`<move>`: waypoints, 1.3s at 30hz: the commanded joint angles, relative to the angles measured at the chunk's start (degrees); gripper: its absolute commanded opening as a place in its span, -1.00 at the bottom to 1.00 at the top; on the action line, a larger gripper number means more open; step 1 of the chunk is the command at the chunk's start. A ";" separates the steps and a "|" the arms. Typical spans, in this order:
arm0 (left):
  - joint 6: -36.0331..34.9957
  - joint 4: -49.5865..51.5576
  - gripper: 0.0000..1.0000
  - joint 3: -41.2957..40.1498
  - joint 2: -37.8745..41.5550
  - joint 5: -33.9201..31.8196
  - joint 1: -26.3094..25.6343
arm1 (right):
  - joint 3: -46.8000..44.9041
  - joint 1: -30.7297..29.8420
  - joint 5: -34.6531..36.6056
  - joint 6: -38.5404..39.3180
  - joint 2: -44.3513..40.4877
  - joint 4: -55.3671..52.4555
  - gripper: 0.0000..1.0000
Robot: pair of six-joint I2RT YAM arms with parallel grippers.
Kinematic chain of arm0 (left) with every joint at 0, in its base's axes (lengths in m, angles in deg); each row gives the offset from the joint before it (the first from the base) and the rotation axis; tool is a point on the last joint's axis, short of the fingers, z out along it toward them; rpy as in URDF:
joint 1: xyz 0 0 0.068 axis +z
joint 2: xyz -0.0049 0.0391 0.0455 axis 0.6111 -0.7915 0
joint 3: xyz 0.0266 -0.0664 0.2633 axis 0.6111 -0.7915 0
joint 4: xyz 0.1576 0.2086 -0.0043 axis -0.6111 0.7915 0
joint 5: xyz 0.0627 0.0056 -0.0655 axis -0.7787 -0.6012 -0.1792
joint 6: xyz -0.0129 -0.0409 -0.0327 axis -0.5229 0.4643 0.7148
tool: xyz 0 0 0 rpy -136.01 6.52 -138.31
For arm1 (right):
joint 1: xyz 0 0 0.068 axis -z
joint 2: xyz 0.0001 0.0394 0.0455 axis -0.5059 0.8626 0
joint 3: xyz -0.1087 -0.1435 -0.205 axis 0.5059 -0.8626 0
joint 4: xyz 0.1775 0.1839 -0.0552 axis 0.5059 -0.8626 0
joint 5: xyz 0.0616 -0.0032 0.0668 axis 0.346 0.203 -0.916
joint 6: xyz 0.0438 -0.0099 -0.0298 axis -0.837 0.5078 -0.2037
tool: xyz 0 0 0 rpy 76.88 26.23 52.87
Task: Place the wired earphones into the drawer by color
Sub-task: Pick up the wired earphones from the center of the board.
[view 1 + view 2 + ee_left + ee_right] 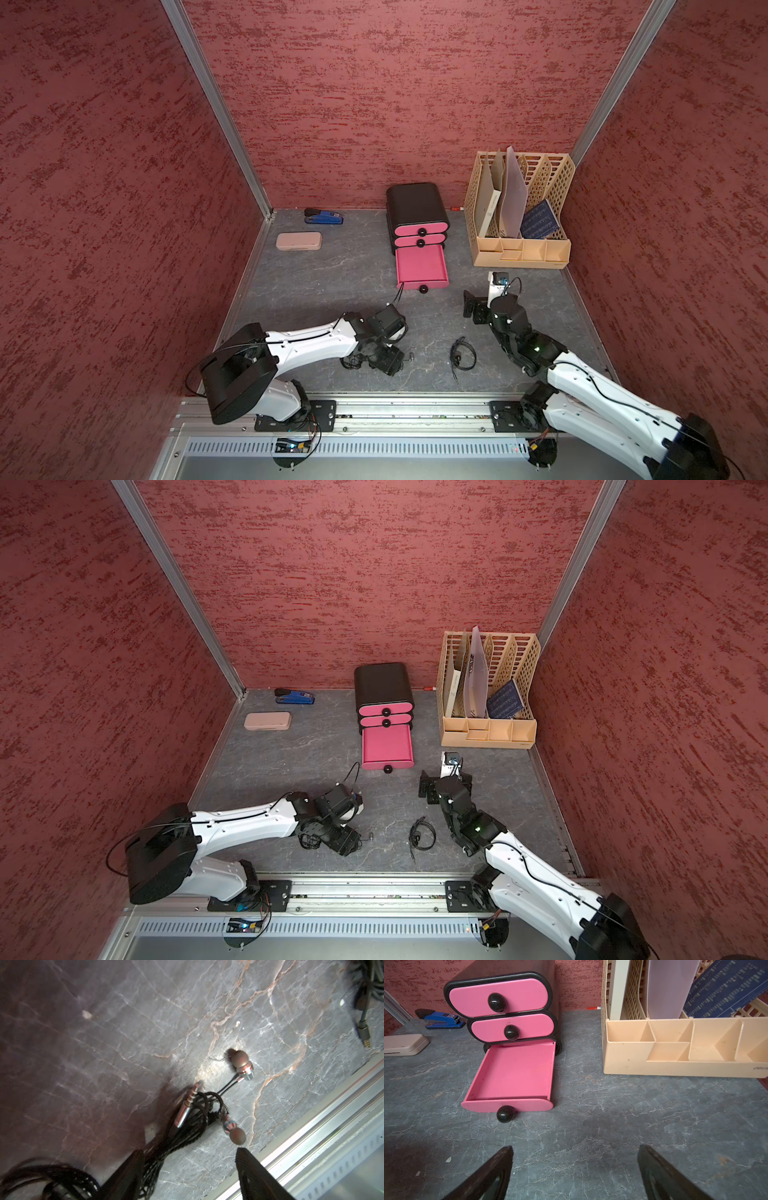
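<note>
Nearest me, at 6 o'clock on the table (pixel 332 282), my left gripper (pixel 187 1150) stands spread, its jaws straddling a black earphones bundle (pixel 188 1124). At 5 o'clock a second black bundle (pixel 462 357) lies loose. My right gripper (pixel 575 1147) hangs spread and empty at 3. At 12 the bottom drawer (pixel 512 1072) is pulled out, its pink floor bare. At 1 the desk organizer (pixel 521 253) holds folders (pixel 513 195) and a blue booklet (pixel 539 220).

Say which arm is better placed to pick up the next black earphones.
Left, probably. The left claw straddles a black earphone bundle on the table, cable between its fingers. The right claw is open and empty, facing the open bottom drawer, aimed at no bundle.
</note>
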 commanded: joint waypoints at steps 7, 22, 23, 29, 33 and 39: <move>1.01 0.19 0.13 1.44 -2.03 -0.52 -1.70 | -0.08 0.32 0.18 0.51 -0.39 1.30 0.97; 1.10 -0.75 -0.41 2.24 -4.43 -3.87 -1.95 | -0.07 0.30 -0.15 0.26 -0.58 1.14 0.97; 1.14 -1.07 -0.46 2.15 -4.64 -3.89 -1.95 | 0.01 0.28 -0.46 0.17 -0.80 1.05 0.97; 1.58 -2.48 -0.60 2.03 -4.68 -4.29 -1.90 | -0.52 0.26 -1.90 -0.58 -1.19 1.49 0.97; 2.28 -3.18 -0.67 1.98 -4.08 -5.33 -1.96 | -0.25 0.32 -2.43 -0.79 -1.17 1.13 0.97; 3.80 -8.27 -0.76 0.48 -0.51 -8.07 -1.83 | -0.86 0.25 -5.58 -2.89 -1.72 2.30 0.97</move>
